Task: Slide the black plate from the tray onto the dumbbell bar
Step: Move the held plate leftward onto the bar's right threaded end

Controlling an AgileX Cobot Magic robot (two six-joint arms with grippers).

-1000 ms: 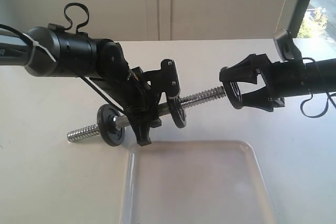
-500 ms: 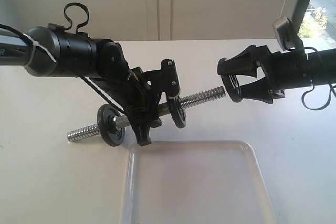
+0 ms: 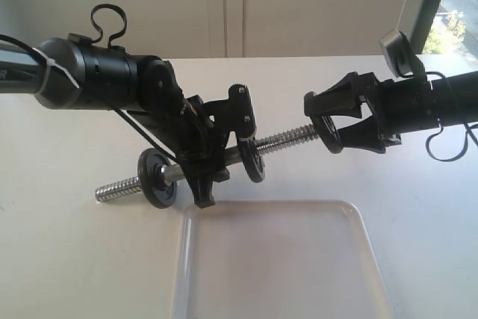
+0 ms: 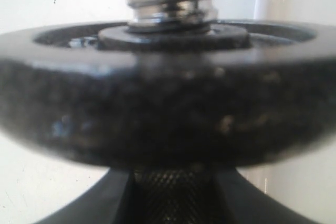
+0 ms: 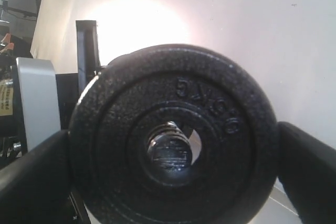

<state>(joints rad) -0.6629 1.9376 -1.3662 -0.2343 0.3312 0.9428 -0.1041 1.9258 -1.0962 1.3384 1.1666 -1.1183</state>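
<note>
- Exterior view, far left: the dumbbell bar [image 3: 118, 188] is held off the white table [image 3: 67, 259] at a slant. Its bare threaded end sits low on the left and the other end is higher on the right.
- A small black disc [image 3: 157, 178] sits on the bar just inboard of that low end.
- The left tool [image 3: 220, 156] is clenched on the bar's plain middle, with one finger on the near side and one on the far side.
- A second small disc [image 3: 254, 162] is on the bar just right of the left tool. Exposed thread runs on beyond it.
- The tray [image 3: 224, 274] lies on the table below the bar, with nothing in it.
- The black plate [image 3: 331, 131] is off the tray, on edge at the bar's high threaded tip. The right tool [image 3: 326, 125] is closed on its rim.
- Left wrist view: a disc rim [image 4: 168, 103] fills the frame, blurred, with chrome thread above it.
- Right wrist view: the plate's face [image 5: 220, 145] sits between the two tool fingers [image 5: 310, 166]. The bar's end shows inside the central hole. I cannot tell how far in it is.
</note>
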